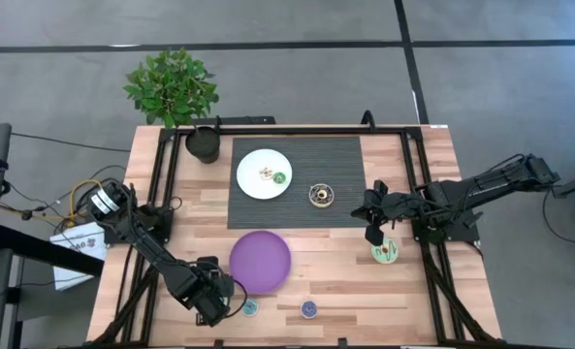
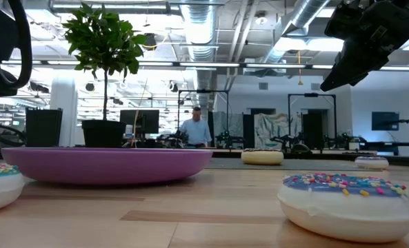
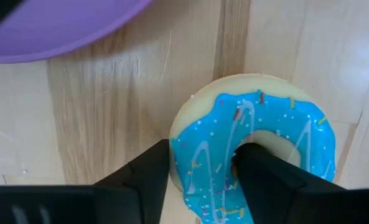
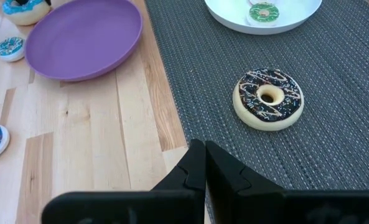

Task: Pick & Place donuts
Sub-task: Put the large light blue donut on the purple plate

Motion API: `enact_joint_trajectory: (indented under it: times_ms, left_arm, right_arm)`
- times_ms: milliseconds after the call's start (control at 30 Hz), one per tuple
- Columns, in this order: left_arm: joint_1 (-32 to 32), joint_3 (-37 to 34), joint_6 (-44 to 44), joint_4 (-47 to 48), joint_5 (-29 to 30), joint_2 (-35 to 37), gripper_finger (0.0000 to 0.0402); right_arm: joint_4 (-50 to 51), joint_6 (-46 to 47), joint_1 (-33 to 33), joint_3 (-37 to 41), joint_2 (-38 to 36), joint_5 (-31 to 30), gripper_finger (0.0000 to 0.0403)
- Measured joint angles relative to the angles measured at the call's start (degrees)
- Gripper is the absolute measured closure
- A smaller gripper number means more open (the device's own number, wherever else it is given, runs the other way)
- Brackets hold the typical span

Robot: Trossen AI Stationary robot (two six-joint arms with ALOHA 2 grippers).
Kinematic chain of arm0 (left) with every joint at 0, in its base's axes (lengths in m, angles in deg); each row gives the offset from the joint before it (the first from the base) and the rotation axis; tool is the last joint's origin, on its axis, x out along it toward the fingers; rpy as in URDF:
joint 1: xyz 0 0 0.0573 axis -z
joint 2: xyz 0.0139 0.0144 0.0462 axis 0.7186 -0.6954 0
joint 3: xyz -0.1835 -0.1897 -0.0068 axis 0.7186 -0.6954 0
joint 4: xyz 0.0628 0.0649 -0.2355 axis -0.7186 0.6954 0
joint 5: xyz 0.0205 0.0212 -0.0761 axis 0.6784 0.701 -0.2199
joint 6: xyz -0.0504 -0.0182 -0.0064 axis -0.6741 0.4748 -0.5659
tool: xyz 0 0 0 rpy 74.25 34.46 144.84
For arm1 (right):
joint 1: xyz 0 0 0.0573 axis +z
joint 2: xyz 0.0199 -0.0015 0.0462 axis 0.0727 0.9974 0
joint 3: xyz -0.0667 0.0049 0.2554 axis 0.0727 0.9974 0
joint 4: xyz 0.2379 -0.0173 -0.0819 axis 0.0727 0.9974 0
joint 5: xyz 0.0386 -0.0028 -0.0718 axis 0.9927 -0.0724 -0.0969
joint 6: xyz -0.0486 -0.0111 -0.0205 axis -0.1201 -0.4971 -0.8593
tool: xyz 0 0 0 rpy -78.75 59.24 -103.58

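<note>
A: What is seen at the table's seven o'clock corner?

B: The left gripper (image 3: 200,186) is lowered over a blue-iced donut (image 3: 252,146), just beside the purple plate (image 1: 260,262). One finger (image 3: 140,180) is set against the outer rim and the other is pushed into the hole, so one side of the ring is straddled; whether it is squeezed cannot be told.

A: How is the donut expected to handle?

B: It is judged light and smooth-iced, perhaps slippery, so the ring wall is the sensible hold.

A: And toward three o'clock?

B: The right gripper (image 4: 205,165) is held closed and empty above the dark mat (image 4: 333,155), with the brown-iced donut (image 4: 269,98) lying apart from it.
</note>
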Motion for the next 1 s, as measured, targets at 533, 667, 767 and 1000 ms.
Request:
enact_joint_trajectory:
  times_ms: [533, 667, 767, 1000]
  left_arm:
    - [0.0, 0.0, -2.8, -0.6, -2.0, 0.2, 0.0263]
    - [0.0, 0.9, -4.0, 0.3, -1.5, 1.6, 0.0264]
    - [-0.5, 2.2, -4.0, 2.9, -0.9, 3.3, 0.0265]
    - [-4.6, 5.2, -3.8, 10.5, 0.0, 7.8, 0.0265]
  right_arm:
    - [0.0, 0.0, 0.0, 0.0, 0.0, 0.0, 0.0403]
    - [0.0, -0.1, 0.0, 0.0, 0.0, 0.0, 0.0403]
    - [0.0, -0.5, 0.0, 0.0, 0.0, 0.0, 0.0403]
    - [0.0, -0.6, 0.0, 0.0, 0.0, 0.0, 0.0403]
